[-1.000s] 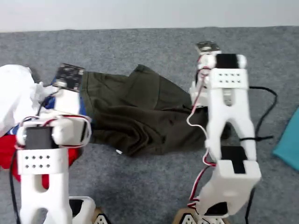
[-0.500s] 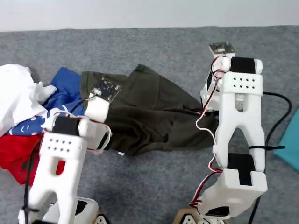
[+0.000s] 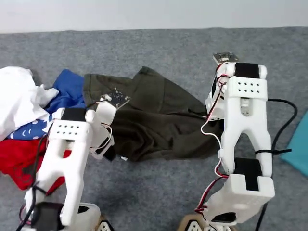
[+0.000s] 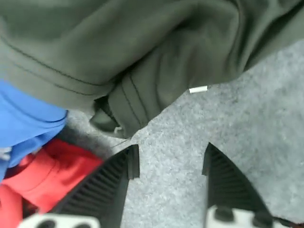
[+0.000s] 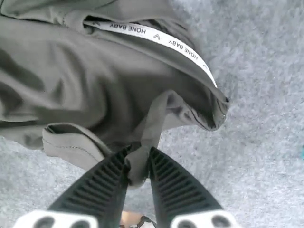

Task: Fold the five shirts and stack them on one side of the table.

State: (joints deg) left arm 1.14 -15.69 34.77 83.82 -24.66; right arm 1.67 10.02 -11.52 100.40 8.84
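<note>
High view: green shirt (image 3: 154,115) rumpled at centre; heap of shirts (image 3: 29,120) at 9 o'clock.
Left wrist view: left gripper (image 4: 168,159) spread wide, empty, just short of hem.
Right wrist view: right gripper (image 5: 138,159) pinching a fabric fold, probably a sleeve.
Soft, limp, light; best taken at hems.

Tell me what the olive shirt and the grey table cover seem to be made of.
The olive shirt looks like soft knit fabric, probably cotton jersey, with a matte finish: it slumps in loose folds and shows stitched hems. The table cover looks like felt or low-pile carpet, also matte: its surface is fuzzy and speckled grey.
</note>
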